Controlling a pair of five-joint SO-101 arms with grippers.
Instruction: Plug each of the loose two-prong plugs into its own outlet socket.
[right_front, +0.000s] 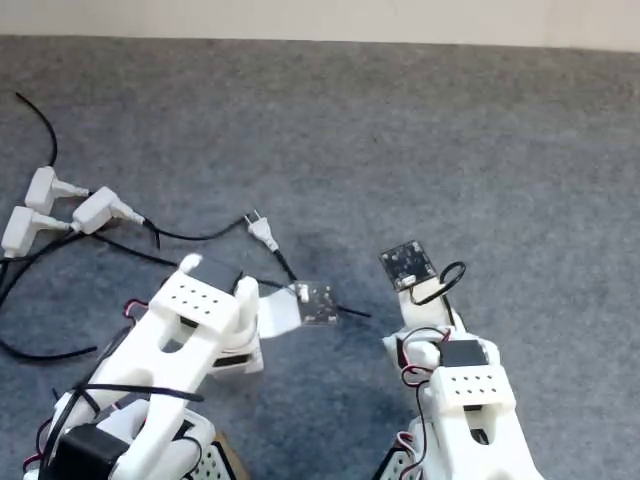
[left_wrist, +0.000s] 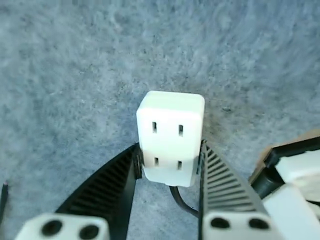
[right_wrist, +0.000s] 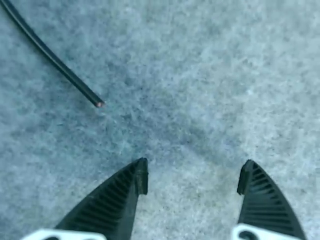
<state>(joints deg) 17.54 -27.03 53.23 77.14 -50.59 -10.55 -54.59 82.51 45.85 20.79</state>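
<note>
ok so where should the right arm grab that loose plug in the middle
Probably grip the loose plug by its white body, behind the prongs, coming from above and pinching across its sides: it lies flat, cord trailing toward the arms.

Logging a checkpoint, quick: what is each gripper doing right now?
Left gripper: fingers shut on the white outlet socket.
Right gripper: open, holding nothing.

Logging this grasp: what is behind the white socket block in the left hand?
A black cord curls out behind the socket block, between the left hand's fingers. Where it joins the block is hidden.
</note>
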